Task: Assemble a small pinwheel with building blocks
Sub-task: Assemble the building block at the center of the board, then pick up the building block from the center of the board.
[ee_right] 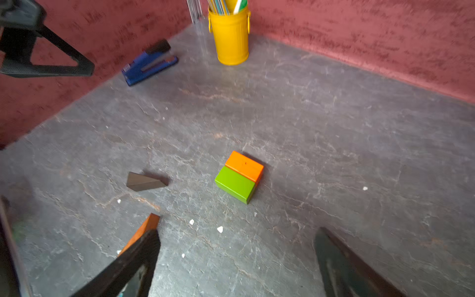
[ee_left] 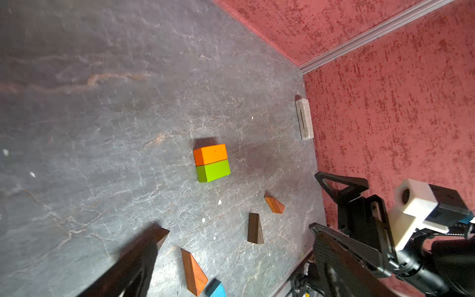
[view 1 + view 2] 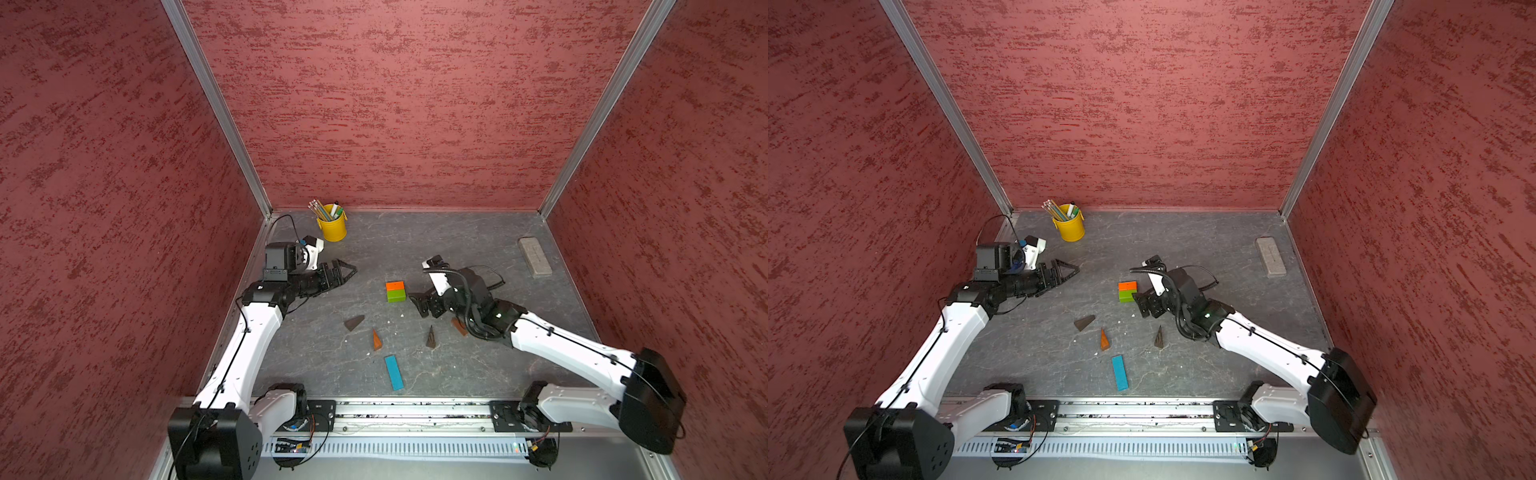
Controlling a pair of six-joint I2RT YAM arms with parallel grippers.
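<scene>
An orange block (image 3: 395, 286) and a green block (image 3: 396, 296) lie side by side, touching, mid-table; the right wrist view shows the same orange block (image 1: 245, 165) and green block (image 1: 235, 183). Brown wedges lie scattered nearer the front: a dark wedge (image 3: 354, 322), an orange-brown wedge (image 3: 376, 340), another dark wedge (image 3: 431, 337), and a reddish wedge (image 3: 459, 326) half under my right arm. The blue bar (image 3: 393, 372) lies flat near the front. My right gripper (image 3: 417, 303) is open and empty just right of the green block. My left gripper (image 3: 349, 270) hangs open and empty, left of the blocks.
A yellow cup of pencils (image 3: 332, 226) stands at the back left. A blue stapler (image 1: 149, 63) lies by the left wall near it. A grey eraser (image 3: 535, 257) lies at the back right. Red walls close three sides.
</scene>
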